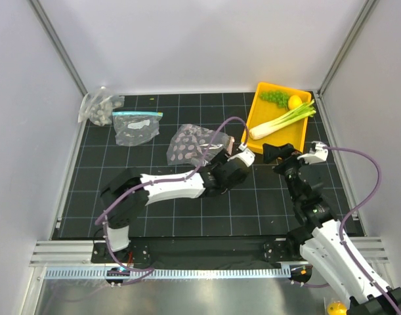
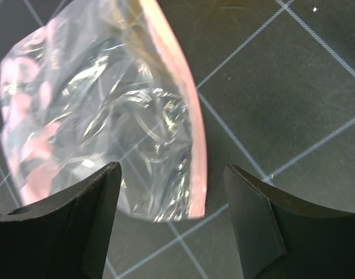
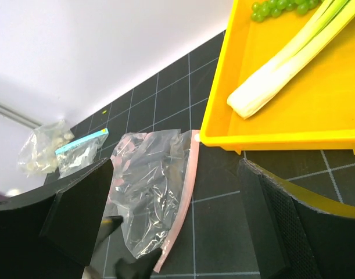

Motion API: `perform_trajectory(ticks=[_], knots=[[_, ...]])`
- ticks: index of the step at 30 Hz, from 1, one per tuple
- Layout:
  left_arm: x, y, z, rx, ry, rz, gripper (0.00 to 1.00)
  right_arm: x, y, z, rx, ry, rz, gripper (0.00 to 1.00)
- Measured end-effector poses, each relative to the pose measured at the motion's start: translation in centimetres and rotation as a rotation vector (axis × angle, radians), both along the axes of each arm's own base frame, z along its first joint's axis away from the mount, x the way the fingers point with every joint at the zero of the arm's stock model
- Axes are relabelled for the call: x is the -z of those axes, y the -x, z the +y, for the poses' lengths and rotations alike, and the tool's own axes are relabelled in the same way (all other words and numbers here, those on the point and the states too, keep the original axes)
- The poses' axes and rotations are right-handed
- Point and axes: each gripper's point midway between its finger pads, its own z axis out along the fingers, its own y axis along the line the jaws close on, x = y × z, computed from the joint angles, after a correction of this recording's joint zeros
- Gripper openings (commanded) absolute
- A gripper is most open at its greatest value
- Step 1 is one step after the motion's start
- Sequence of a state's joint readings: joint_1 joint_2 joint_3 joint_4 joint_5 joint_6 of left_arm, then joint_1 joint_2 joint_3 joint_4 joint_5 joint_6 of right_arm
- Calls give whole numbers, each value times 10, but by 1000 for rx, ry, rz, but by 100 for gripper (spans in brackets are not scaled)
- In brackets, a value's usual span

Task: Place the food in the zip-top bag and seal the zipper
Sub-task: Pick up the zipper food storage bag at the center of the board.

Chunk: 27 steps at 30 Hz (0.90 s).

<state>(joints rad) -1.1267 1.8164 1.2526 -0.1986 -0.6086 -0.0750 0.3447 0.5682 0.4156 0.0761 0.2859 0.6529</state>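
Left gripper [image 2: 172, 174] is shown, jaws spread, above the bag's [image 2: 96, 116] zipper [image 2: 187, 99]; right gripper [image 3: 177, 168], jaws spread, near the tray [image 3: 270, 140].

The left arm [image 1: 167, 187] stretches low from its near-left base toward the middle of the scene, wrist tipped down. The left pincer [image 2: 172, 224] has its dark fingers [image 2: 78, 226] standing apart, gripping nothing. The right arm [image 1: 331, 239] rises from the near-right base and leans far and slightly left, and the right pincer [image 3: 177, 221] is spread wide, near the left one but not touching it.
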Motion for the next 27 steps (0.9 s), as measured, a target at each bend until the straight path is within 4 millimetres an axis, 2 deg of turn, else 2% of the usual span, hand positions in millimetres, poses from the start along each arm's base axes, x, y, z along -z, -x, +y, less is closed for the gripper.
perform_trajectory(ticks=[9,12,16,18,19,22,23,25,27], knots=[[55,-21,-29,-20,-155,67,71,14,-3,-3,22,19,45,96],[67,-23,-22,-47,-179,110,70,18,-2,-3,23,25,61,96],[72,-31,-5,-111,-167,165,67,16,-1,-4,25,23,56,96],[74,-37,2,-147,-139,201,55,16,-1,-4,26,23,55,96],[76,-41,6,-164,-124,227,40,16,-1,-4,26,23,56,96],[83,-46,14,-190,-73,318,20,16,-1,-4,26,23,55,96],[84,-48,16,-194,-56,342,9,16,-1,-4,26,23,54,96],[86,-47,15,-193,-29,380,1,16,-1,-4,26,22,54,96],[85,-43,12,-179,-10,404,0,16,-1,-4,26,23,55,96]])
